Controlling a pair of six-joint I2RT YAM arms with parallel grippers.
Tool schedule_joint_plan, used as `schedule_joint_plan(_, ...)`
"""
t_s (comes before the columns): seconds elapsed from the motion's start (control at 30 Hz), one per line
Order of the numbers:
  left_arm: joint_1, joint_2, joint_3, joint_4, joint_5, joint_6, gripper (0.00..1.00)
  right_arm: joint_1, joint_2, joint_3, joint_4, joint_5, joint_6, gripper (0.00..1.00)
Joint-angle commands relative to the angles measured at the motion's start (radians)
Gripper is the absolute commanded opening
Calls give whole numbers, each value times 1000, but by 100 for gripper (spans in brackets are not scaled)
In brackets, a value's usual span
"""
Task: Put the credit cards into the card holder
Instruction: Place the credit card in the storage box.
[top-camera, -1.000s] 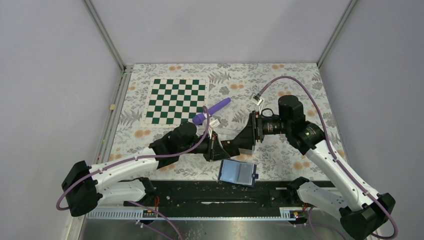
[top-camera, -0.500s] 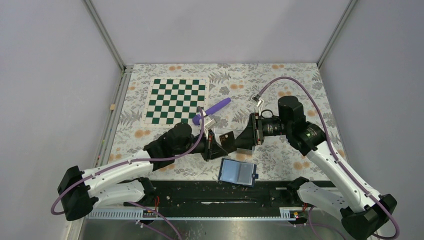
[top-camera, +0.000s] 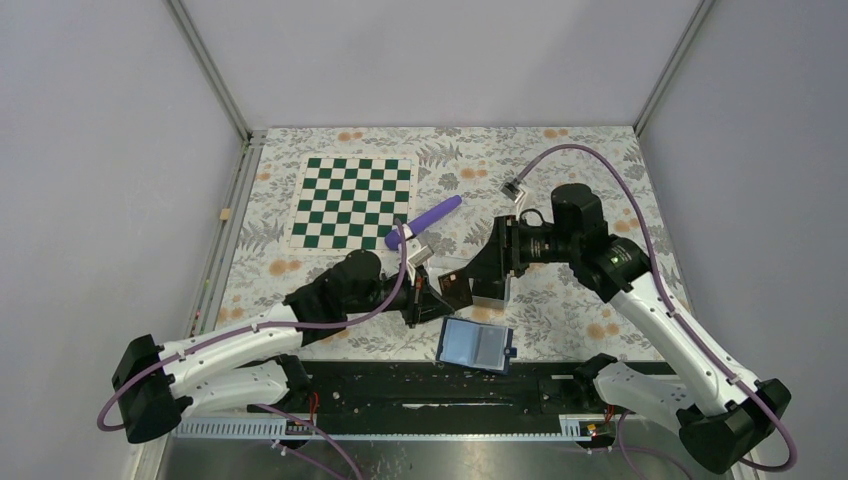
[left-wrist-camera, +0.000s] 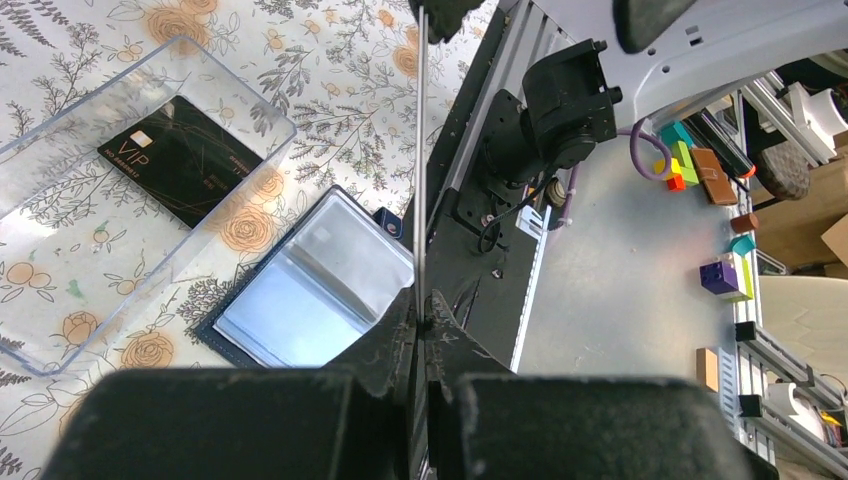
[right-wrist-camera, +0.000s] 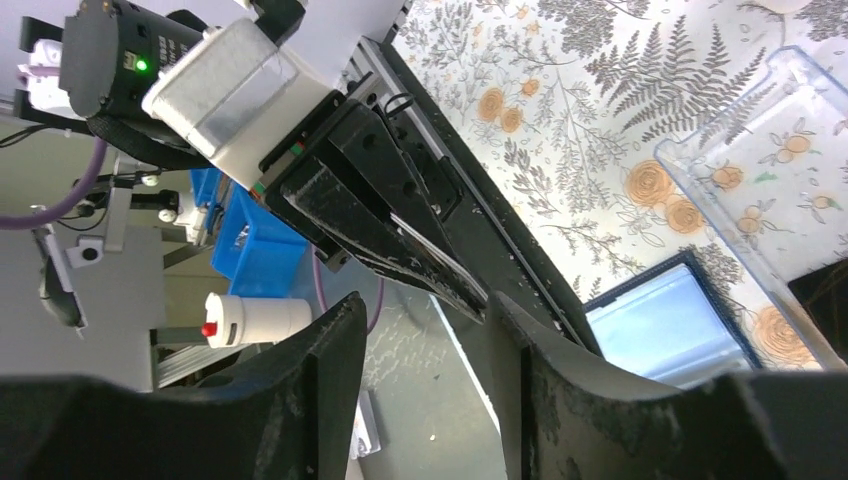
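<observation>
The left hand (left-wrist-camera: 421, 322) was clamped on a credit card (left-wrist-camera: 421, 150), which its wrist camera saw edge-on as a thin upright line rising from between the closed fingers. From above, this hand (top-camera: 428, 300) was raised over the near part of the floral surface (top-camera: 560, 170), tip to tip with the right hand (top-camera: 480, 282). The right hand (right-wrist-camera: 425, 310) had its two fingers (right-wrist-camera: 300, 400) spread wide with nothing gripped between them. Through the gap its own camera looked straight at the tip of the left hand and the sliver of card it pinched. In the left wrist view, one dark right fingertip showed just beside the card's upper end, but whether it touched the card could not be told. The card holder (left-wrist-camera: 315, 290) lay opened flat on the surface at its near edge, against the black rail, with its pale blue-grey pockets facing up and its navy rim showing around them. It sat below and between the two hands. Just beside it stood a clear plastic tray (left-wrist-camera: 60, 250), and a black card marked VIP (left-wrist-camera: 180, 172) lay flat inside. Farther back on the surface were a green-and-white chessboard mat (top-camera: 352, 200) and a purple stick-shaped object (top-camera: 428, 218), both well apart from the card holder.
</observation>
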Motion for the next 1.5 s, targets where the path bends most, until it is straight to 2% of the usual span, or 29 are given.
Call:
schedule_joint_plan(0.0, -12, -16, 8, 42, -6, 39, 0, 7, 25, 48, 55, -72, 20, 53)
schedule_joint_plan(0.43, -15, 5, 22, 13, -29, 27, 0, 9, 20, 24, 93, -120, 49, 48)
schedule_joint_plan(0.7, -19, 14, 33, -19, -53, 47, 0, 9, -7, 10, 92, -132, 28, 61)
schedule_joint_plan(0.93, -24, 15, 44, -25, -60, 58, 0, 10, 16, -7, 92, -139, 27, 62)
schedule_joint_plan(1.27, -35, 11, 48, -34, -58, 67, 0, 10, 28, 21, 5, 14, -8, 70)
schedule_joint_plan(1.47, -36, 12, 52, -39, -64, 65, 0, 13, 55, 11, -4, -3, -4, 67)
